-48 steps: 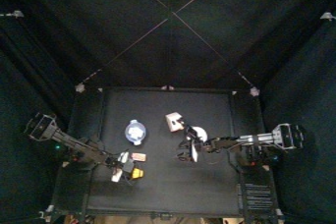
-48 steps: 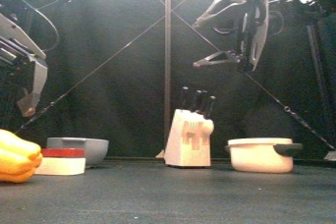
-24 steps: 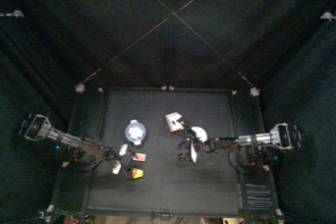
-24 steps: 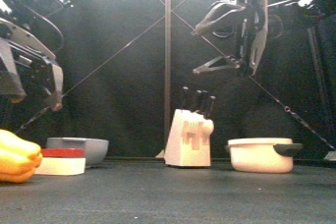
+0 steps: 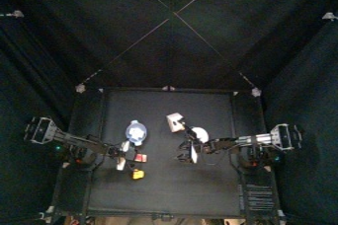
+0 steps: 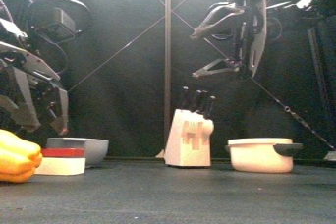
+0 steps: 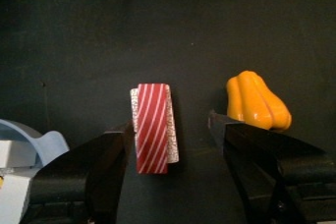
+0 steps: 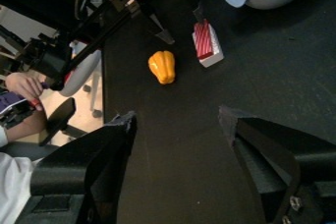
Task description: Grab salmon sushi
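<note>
Below and ahead of the wide-open left gripper (image 7: 175,149) jaws, the salmon sushi (image 7: 155,128) is lying ungrasped (yellow piece (image 7: 257,100) just beside).

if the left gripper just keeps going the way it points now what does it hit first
Most likely the salmon sushi: in the left wrist view it lies in line with the gap of the open left gripper. The yellow piece sits off to one side. Depth is unclear.

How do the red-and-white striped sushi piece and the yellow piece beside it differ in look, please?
The salmon sushi is red with thin white stripes, while the yellow piece is plain orange-yellow. The sushi is a flat-sided block with a whitish part along one side; the yellow piece is rounded and lobed, narrowing to one end. Both are small and lie apart on the black table.
</note>
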